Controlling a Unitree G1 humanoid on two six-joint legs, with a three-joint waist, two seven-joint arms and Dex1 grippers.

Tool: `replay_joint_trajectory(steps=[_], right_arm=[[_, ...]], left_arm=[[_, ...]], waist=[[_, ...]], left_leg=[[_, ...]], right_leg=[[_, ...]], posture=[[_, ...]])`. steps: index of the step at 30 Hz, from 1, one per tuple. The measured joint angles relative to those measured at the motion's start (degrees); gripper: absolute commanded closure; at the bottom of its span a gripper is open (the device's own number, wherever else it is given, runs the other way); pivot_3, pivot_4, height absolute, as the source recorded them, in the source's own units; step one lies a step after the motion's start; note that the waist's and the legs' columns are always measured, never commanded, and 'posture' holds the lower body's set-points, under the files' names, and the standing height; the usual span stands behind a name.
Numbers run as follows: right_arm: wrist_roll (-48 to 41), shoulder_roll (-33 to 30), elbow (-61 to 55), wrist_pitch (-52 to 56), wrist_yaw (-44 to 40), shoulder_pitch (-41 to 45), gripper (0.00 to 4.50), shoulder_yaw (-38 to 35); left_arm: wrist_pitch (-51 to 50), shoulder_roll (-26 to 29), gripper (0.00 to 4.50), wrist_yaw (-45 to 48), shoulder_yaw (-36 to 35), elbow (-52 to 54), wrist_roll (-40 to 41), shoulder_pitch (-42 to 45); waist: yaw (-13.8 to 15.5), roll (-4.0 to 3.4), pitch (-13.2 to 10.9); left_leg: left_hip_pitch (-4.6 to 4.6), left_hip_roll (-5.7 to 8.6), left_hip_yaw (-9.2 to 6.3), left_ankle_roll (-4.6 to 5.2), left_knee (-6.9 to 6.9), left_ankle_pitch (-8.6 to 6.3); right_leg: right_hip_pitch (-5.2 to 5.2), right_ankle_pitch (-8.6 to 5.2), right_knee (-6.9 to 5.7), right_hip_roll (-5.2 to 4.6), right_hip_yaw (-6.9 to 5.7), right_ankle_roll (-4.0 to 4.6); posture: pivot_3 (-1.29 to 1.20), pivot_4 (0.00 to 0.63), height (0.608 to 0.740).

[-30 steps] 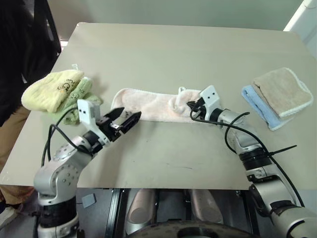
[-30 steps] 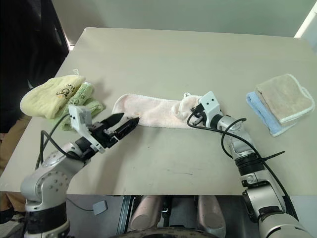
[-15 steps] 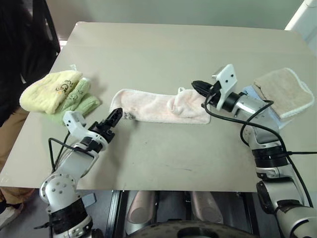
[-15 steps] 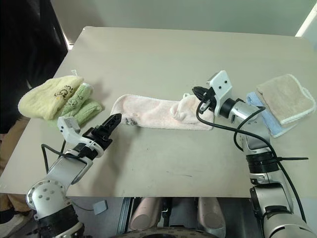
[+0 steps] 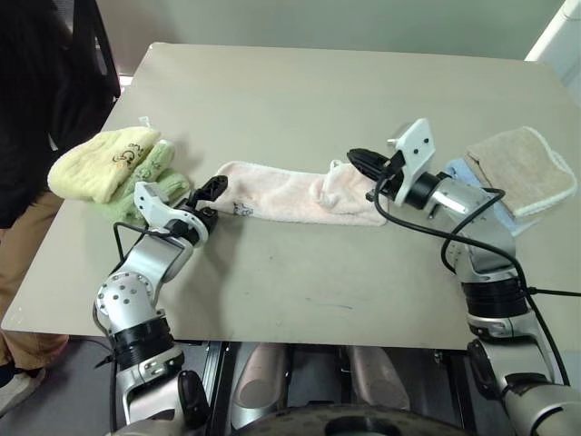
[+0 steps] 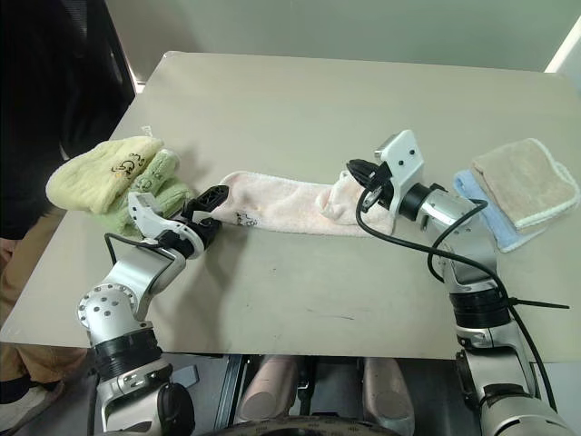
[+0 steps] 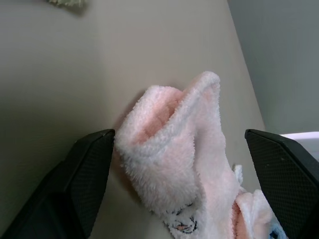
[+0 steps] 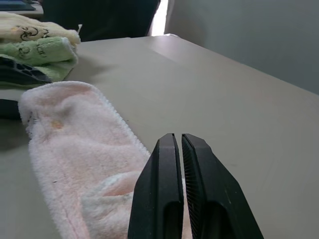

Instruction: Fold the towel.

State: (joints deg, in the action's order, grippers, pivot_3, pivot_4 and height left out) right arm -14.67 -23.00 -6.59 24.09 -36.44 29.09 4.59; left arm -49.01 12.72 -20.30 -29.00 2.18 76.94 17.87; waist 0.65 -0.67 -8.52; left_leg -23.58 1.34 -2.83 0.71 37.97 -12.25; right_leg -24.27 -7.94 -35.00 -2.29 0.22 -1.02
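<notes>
Towel (image 5: 290, 193) lies mid-table, a long strip running 9 to 3 o'clock. Our left gripper (image 7: 182, 149) straddles its 9 o'clock end, fingers spread. Our right gripper (image 5: 356, 159) hangs over its 3 o'clock end, fingers together, empty.

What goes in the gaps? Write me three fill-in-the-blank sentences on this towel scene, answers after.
1. The left pincer stands open around the ____ towel's end.
2. The right pincer hovers with its fingers ____, holding nothing.
3. The beige towel lies on a ____ one.

Missing words: pink; shut; blue
</notes>
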Motion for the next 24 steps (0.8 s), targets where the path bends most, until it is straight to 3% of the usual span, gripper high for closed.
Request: replay_joint_trajectory(steps=[9,10,14,20,24], right_arm=[[-0.89,-0.31,-2.63,2.32,0.10,-1.48,4.29,-1.27],[-0.89,-0.33,-2.75,2.46,0.11,-1.50,4.29,-1.33],[-0.87,-0.32,-2.95,2.78,0.12,-1.82,4.29,-1.33],[-0.80,-2.70,-1.99,2.69,0.25,-3.74,4.29,-3.71],[-0.68,-4.96,-0.35,2.41,0.68,-5.14,4.29,-6.30]], left_arm=[[-0.06,0.25,4.28,1.81,0.86,-0.91,-0.40,-0.26],[0.00,0.31,4.46,2.13,0.81,-0.85,-0.40,-0.35],[0.75,0.73,4.46,3.81,0.50,0.71,-0.31,-0.93],[1.10,8.08,4.46,11.14,1.02,10.80,-0.16,-2.28],[0.80,12.22,4.46,16.81,8.52,17.05,-4.03,2.07]], waist=[[0.00,0.06,-0.03],[0.00,0.06,-0.03],[0.00,0.06,-0.03],[0.12,0.14,-0.08],[0.71,0.14,-0.08]], left_leg=[[-0.28,-0.01,0.00,-0.01,0.00,0.30],[-0.29,-0.01,0.01,0.05,0.00,0.34],[-0.42,-0.01,0.01,0.10,0.00,0.30],[-0.51,-0.01,-0.03,0.13,0.02,0.14],[-0.48,0.01,-0.06,0.18,0.09,0.10]], right_leg=[[-0.29,-0.17,0.05,0.06,0.00,-0.16],[-0.31,-0.19,0.05,0.06,0.00,-0.15],[-0.43,-0.24,0.06,0.07,0.01,-0.10],[-0.48,-0.22,0.07,0.10,0.02,0.20],[-0.39,-0.22,0.08,0.05,0.04,0.21]], posture=[[0.00,0.150,0.736],[0.00,0.150,0.736],[0.00,0.150,0.736],[0.00,0.150,0.736],[0.00,0.150,0.736]])
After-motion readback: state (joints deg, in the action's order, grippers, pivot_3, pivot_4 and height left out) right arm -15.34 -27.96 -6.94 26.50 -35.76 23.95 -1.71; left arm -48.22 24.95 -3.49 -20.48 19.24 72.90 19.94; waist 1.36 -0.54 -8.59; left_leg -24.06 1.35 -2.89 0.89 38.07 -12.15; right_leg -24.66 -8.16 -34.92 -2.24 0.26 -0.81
